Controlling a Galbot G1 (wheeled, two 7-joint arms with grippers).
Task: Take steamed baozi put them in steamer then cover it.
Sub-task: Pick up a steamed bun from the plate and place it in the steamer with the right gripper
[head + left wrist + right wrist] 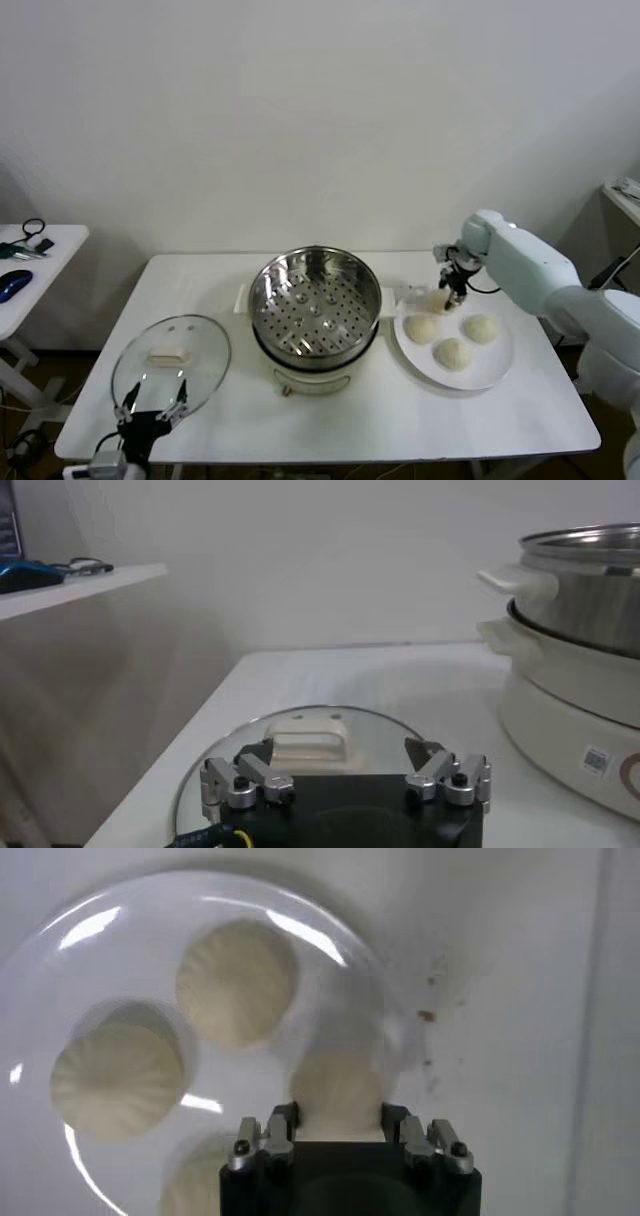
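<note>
The steamer stands open mid-table, its perforated tray bare; it also shows in the left wrist view. The glass cover lies flat at the front left, with its cream handle showing in the left wrist view. My left gripper is open, low at the cover's near edge. My right gripper is shut on one baozi at the far edge of the white plate. Three baozi lie on the plate.
A white side table with a blue mouse and cables stands to the left. A shelf edge sits at the far right. Small brown specks mark the tabletop beside the plate.
</note>
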